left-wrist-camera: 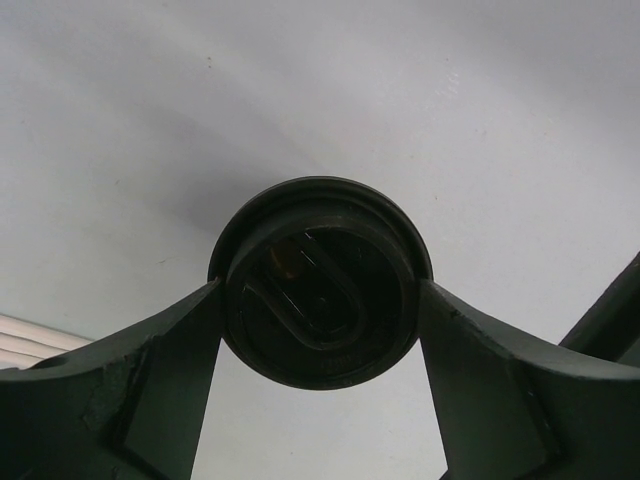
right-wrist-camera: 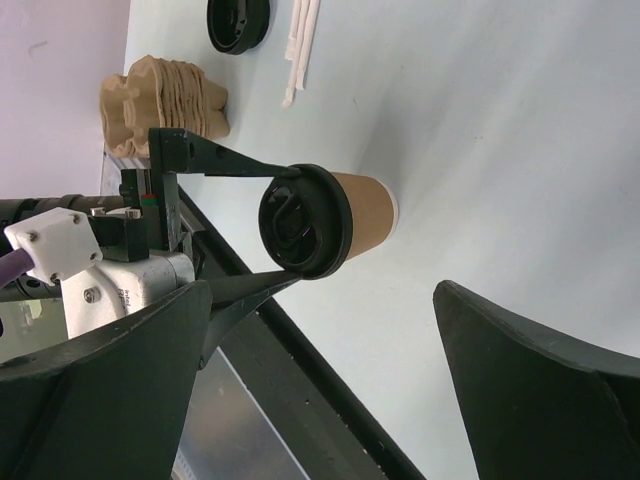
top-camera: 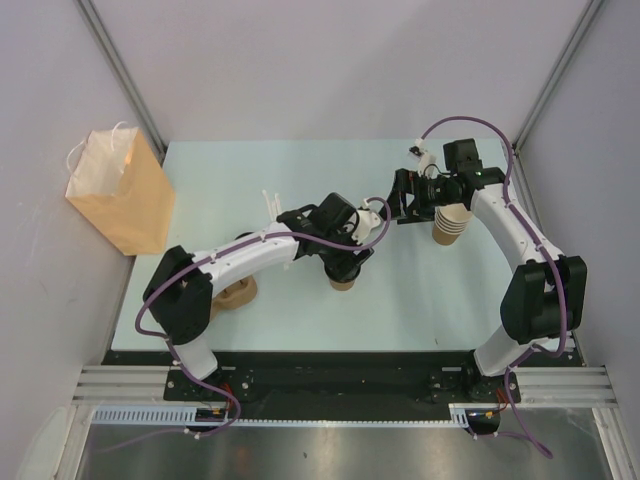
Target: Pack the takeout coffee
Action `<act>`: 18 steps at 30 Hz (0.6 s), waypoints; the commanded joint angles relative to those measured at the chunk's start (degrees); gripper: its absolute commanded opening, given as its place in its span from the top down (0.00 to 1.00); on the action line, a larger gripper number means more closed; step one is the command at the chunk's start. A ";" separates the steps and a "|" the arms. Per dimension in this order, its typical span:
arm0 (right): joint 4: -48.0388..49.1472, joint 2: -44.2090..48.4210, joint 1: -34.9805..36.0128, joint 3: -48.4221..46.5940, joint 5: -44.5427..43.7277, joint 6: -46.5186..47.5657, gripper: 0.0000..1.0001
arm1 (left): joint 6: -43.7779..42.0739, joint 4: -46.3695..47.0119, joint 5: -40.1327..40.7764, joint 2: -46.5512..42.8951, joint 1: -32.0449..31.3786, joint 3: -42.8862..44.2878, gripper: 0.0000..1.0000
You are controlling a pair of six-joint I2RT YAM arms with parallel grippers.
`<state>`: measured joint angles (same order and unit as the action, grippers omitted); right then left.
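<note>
The takeout coffee point(top-camera: 342, 285), a tan paper cup with a black lid, stands near the middle of the table. My left gripper point(top-camera: 345, 268) is over it, fingers pressed on both sides of the lid point(left-wrist-camera: 320, 280), closing on it. In the right wrist view the cup point(right-wrist-camera: 365, 215) stands on the table with the left fingers point(right-wrist-camera: 225, 160) clamping its lid. My right gripper point(top-camera: 400, 205) is open and empty, raised behind and to the right of the cup; its wide-set jaws frame the cup in its own view point(right-wrist-camera: 320, 400).
A brown paper bag point(top-camera: 120, 190) stands at the far left edge. A stack of lidless cups point(top-camera: 450, 225) is under the right arm. Pulp carrier trays point(top-camera: 235, 295) point(right-wrist-camera: 165, 100) sit by the left arm's base. Straws point(right-wrist-camera: 300, 40) and a loose black lid point(right-wrist-camera: 238, 22) lie behind.
</note>
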<state>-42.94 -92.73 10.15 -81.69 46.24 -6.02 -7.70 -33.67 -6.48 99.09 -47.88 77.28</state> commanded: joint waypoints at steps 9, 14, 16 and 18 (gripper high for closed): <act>1.54 -0.26 -0.75 -2.24 1.84 -0.92 0.00 | -3.02 -2.09 3.31 -0.56 0.33 2.17 0.49; 1.72 -0.43 -1.01 -2.24 2.36 -1.18 0.00 | -3.98 -4.03 3.14 -1.35 5.59 6.21 0.54; 2.07 -0.52 -1.01 -2.16 2.37 -1.36 0.00 | -4.42 -4.38 2.70 -0.83 9.19 8.24 0.55; 2.16 -0.61 -1.01 -2.16 2.54 -1.45 0.00 | -4.86 -4.30 2.09 -0.21 12.70 10.34 0.55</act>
<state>-42.46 -93.10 9.45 -81.69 47.44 -6.92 -10.59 -37.65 -4.64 99.11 -41.58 81.93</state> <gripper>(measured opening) 0.994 0.726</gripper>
